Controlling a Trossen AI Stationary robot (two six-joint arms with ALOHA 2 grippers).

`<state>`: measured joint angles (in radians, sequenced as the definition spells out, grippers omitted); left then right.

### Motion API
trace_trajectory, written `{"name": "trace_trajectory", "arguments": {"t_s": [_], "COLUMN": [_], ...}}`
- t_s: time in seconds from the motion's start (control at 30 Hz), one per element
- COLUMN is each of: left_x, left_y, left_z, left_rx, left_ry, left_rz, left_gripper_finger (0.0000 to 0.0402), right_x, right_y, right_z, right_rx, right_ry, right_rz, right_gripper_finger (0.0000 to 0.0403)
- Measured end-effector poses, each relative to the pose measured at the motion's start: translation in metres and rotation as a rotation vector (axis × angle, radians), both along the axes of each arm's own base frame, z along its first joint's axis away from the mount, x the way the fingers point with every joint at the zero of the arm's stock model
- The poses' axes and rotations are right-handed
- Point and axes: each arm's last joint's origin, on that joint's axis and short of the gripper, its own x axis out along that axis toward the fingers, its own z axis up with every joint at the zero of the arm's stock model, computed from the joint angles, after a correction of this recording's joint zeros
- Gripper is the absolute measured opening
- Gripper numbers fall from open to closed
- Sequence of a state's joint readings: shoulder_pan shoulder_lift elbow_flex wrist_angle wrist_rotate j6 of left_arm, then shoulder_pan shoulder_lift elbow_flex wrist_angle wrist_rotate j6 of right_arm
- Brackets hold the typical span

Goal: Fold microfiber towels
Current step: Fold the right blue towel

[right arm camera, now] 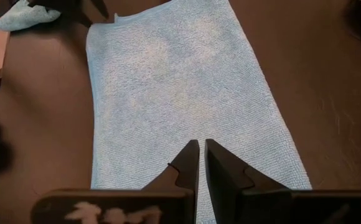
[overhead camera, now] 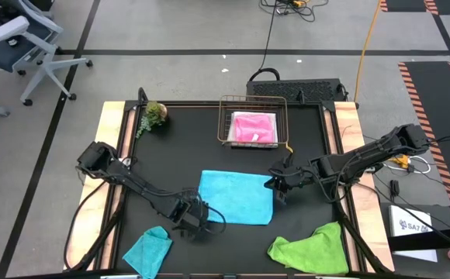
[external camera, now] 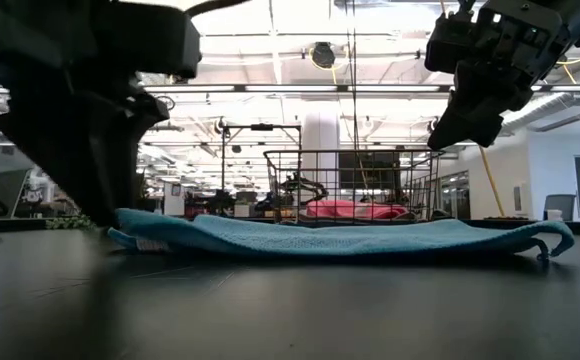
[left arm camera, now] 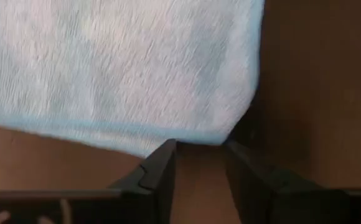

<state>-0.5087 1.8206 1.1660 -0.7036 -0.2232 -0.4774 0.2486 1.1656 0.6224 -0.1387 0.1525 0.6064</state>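
Where it lies flat, sky blue towel [overhead camera: 237, 196], folded rectangle

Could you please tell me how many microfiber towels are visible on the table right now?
4: the sky blue towel mid-table, the teal towel front-left, the lime green towel front-right, the hot pink towel in the wire basket. More may be hidden.

Overhead strip lights [external camera: 270, 88] lit the hall evenly; shadows on the black table [overhead camera: 178, 155] were faint. Left wrist view was soft, the sky blue towel [left arm camera: 118, 68] blurred and washed pale.
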Motion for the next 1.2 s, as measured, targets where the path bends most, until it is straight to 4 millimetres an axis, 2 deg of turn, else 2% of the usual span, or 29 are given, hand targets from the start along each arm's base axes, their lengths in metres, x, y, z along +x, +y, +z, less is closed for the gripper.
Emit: {"name": "trace_trajectory", "arguments": {"t_s": [0.1, 0.23, 0.47, 0.6, 0.73, 0.9, 1.1, 1.2], "left_x": [-0.005, -0.011, -0.006, 0.001, 0.006, 0.008, 0.008, 0.008], "left_y": [0.002, 0.007, 0.022, 0.039, 0.053, 0.059, 0.059, 0.058], "left_z": [-0.001, -0.002, 0.0, 0.0, -0.001, -0.002, -0.002, -0.002], "left_rx": [0.009, 0.046, 0.121, 0.048, -0.105, -0.214, -0.283, -0.304], "left_ry": [0.053, 0.085, -0.037, -0.061, 0.026, 0.112, 0.185, 0.204], "left_rz": [0.016, 0.161, 0.462, 0.711, 0.927, 1.033, 1.046, 1.059], "left_gripper_finger": [0.0152, 0.0147, 0.0114, 0.0101, 0.0093, 0.0093, 0.0093, 0.0092], "right_x": [0.0, 0.0, 0.003, 0.017, 0.032, 0.055, 0.067, 0.07], "right_y": [0.0, 0.0, 0.001, 0.006, 0.011, 0.002, -0.031, -0.048], "right_z": [0.0, 0.0, -0.003, -0.011, -0.019, 0.006, 0.043, 0.055], "right_rx": [0.0, 0.0, 0.006, 0.017, 0.03, -0.008, -0.137, -0.195], "right_ry": [0.0, 0.0, 0.003, -0.035, -0.071, -0.07, 0.035, 0.047], "right_rz": [0.002, 0.001, -0.006, 0.0, 0.02, 0.132, 0.198, 0.197], "right_gripper_finger": [0.002, 0.002, 0.002, 0.002, 0.002, 0.0015, 0.0009, 0.0009]}}
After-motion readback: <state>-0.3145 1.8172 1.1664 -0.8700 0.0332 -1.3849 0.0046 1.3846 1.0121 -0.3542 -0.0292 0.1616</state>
